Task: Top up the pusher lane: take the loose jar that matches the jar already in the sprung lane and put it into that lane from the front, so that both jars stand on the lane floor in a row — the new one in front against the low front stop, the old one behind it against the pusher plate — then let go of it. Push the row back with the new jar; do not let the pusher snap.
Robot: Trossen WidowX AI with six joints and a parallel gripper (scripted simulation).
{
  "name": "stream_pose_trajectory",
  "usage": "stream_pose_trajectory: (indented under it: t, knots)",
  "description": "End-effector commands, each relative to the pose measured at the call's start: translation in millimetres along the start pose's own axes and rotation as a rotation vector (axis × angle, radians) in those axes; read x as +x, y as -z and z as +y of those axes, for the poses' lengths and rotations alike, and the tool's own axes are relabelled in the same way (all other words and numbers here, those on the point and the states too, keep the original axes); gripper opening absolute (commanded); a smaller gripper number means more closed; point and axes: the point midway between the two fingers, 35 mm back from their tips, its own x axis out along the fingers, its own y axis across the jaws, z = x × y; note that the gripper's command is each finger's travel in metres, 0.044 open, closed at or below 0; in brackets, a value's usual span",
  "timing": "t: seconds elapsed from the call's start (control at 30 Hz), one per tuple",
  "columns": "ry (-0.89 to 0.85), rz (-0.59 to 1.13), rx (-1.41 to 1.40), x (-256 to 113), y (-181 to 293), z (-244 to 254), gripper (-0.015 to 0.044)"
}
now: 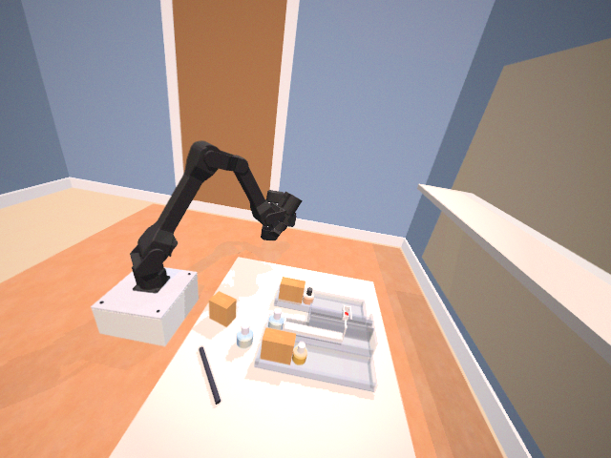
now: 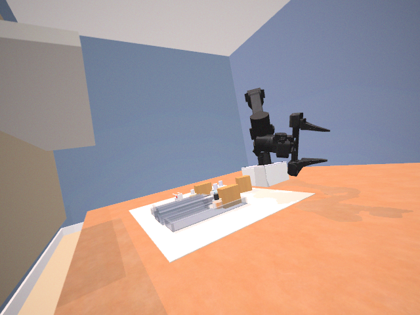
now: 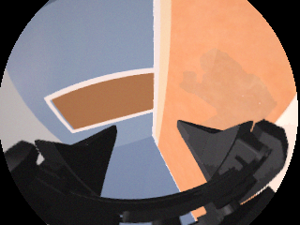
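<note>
The loose jar [image 1: 244,338], light blue with a pale cap, stands upright on the white mat in front of the lanes. A matching jar [image 1: 276,321] stands at the front end of the middle lane. A long white bar [image 1: 315,331] runs behind it to a white upright with a red mark [image 1: 347,313]. The pusher plate and low front stop cannot be made out clearly. My gripper [image 2: 327,145] [image 3: 147,126] is open and empty, high above the table and off to the side of the lanes, its fingers pointing sideways away from the jars.
An orange block [image 1: 278,345] and a yellow jar [image 1: 299,353] stand in one side lane. Another orange block [image 1: 292,290] and a black-capped jar [image 1: 308,296] stand in the other. A third block [image 1: 222,309] and a dark rod [image 1: 209,375] lie near the loose jar.
</note>
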Motion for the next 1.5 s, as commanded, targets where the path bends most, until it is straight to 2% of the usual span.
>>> stream_pose_trajectory:
  t: [0.0, 0.1, 0.23, 0.47, 0.67, 0.97, 1.13, 1.3, 1.47]
  knots:
    - [0.001, -0.004, -0.001, -0.9, -0.8, -0.1, 0.0426]
    - [0.023, -0.064, -0.014, -14.3, -11.6, -2.3, 0.0440]
    - [0.110, -0.234, -0.038, -56.5, -39.1, -12.5, 0.0440]
    - [0.376, -0.517, -0.056, -157.7, -66.0, -44.0, 0.0440]
    - [0.668, -0.650, -0.029, -249.2, -51.3, -76.1, 0.0440]
    - [1.010, -0.626, 0.042, -334.7, 3.4, -111.9, 0.0440]
    - [1.129, -0.565, 0.088, -361.4, 33.0, -124.6, 0.0440]
    - [1.282, -0.428, 0.208, -401.1, 93.0, -140.7, 0.0440]
    - [1.331, -0.352, 0.259, -417.5, 118.8, -144.7, 0.0440]
